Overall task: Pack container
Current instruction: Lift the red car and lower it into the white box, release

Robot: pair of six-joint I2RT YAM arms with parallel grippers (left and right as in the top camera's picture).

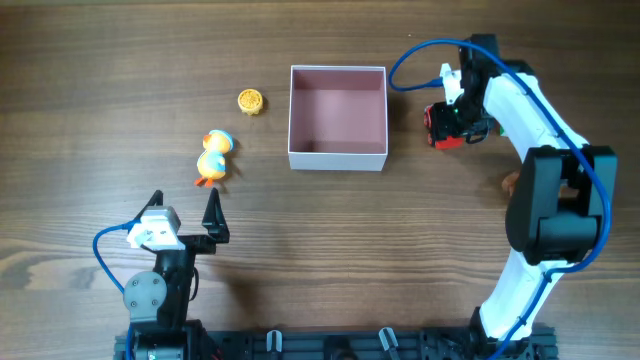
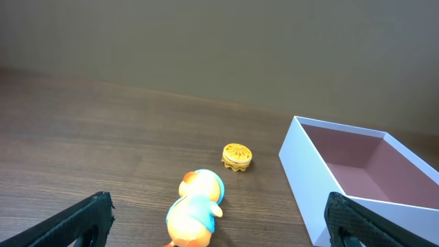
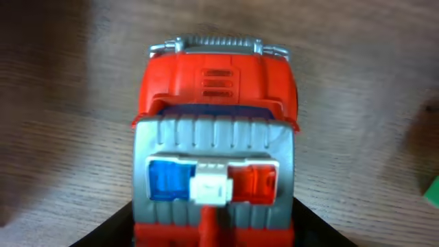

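While red truck [image 3: 216,137] beside container [image 1: 337,158] masks right gripper [image 1: 450,125], closure untellable, left gripper [image 1: 184,200] spread apart

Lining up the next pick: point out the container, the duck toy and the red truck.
container [image 1: 337,157], overhead view, near white wall.
duck toy [image 2: 188,221], left wrist view, its body.
red truck [image 3: 216,82], right wrist view, its red roof.

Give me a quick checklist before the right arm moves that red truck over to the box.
1. Container open and empty: ok.
2. Red truck centred in front of right claw: ok.
3. Right claw shut on truck: cannot tell.
4. Left claw open, away from container: ok.
5. Duck and yellow disc left of container, off the truck's path: ok.
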